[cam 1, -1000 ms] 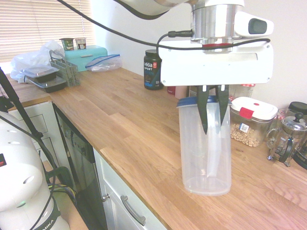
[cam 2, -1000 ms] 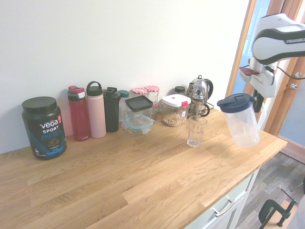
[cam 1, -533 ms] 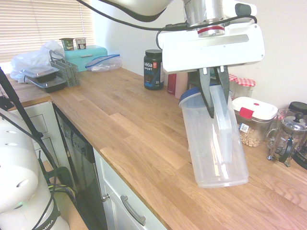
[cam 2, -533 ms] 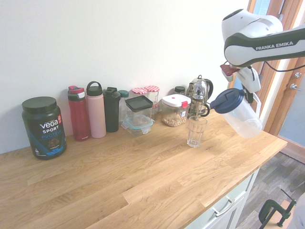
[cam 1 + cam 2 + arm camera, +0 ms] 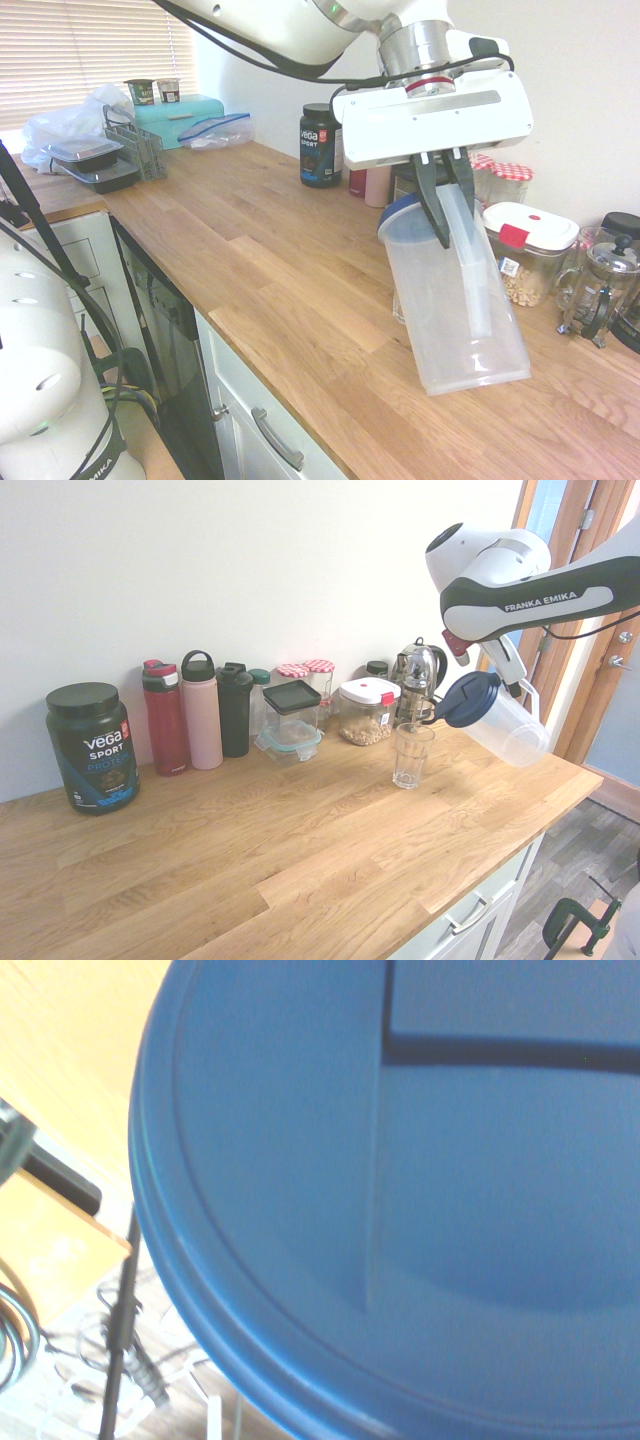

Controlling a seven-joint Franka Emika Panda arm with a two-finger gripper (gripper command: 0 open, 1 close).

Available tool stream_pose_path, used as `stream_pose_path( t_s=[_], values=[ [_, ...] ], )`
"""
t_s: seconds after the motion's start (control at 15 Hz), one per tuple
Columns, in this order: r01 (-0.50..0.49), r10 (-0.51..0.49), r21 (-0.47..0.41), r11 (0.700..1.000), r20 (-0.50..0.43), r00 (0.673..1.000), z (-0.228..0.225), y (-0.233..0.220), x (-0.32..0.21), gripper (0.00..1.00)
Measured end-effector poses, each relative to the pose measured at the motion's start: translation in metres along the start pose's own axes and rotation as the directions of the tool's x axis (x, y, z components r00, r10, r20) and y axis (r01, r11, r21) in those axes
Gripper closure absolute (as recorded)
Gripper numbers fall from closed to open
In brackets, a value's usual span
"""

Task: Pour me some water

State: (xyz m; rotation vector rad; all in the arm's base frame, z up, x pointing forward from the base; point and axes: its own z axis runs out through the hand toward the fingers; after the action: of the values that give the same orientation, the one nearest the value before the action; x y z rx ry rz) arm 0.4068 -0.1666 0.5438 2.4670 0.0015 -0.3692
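Observation:
My gripper point(image 5: 446, 212) is shut on the handle of a clear plastic jug point(image 5: 458, 305) with a blue lid point(image 5: 466, 700). The jug hangs tilted above the wooden counter point(image 5: 300, 860). Its lid end leans toward an empty drinking glass point(image 5: 412, 755) that stands on the counter just left of it in the second exterior view. The lid's edge is close above and beside the glass rim. I can make out no water in the jug or the glass. The blue lid point(image 5: 400, 1210) fills the wrist view.
Along the wall stand a black Vega tub point(image 5: 92, 745), three bottles point(image 5: 203, 710), lidded jars point(image 5: 308, 675), food containers point(image 5: 367, 710) and a French press point(image 5: 418, 680). The counter's front edge point(image 5: 300, 400) is near the jug. Boxes and bags point(image 5: 100, 150) sit at the far end.
The jug was already held above the counter, and has been tilted further over and moved a little toward the glass. Its lid end now dips lower and closer to the glass.

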Motion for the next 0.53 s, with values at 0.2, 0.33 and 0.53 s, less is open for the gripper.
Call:
stream_pose_path(
  t_s=[0.2, 0.33, 0.53],
  values=[
    [-0.005, 0.005, -0.015, 1.0, 0.007, 1.0, 0.0, -0.003, 0.005, 1.0],
    [-0.012, 0.012, -0.011, 1.0, 0.004, 1.0, -0.001, 0.0, 0.005, 1.0],
    [-0.059, 0.065, 0.103, 0.993, -0.052, 0.997, 0.001, 0.025, -0.013, 1.0]
  ],
)
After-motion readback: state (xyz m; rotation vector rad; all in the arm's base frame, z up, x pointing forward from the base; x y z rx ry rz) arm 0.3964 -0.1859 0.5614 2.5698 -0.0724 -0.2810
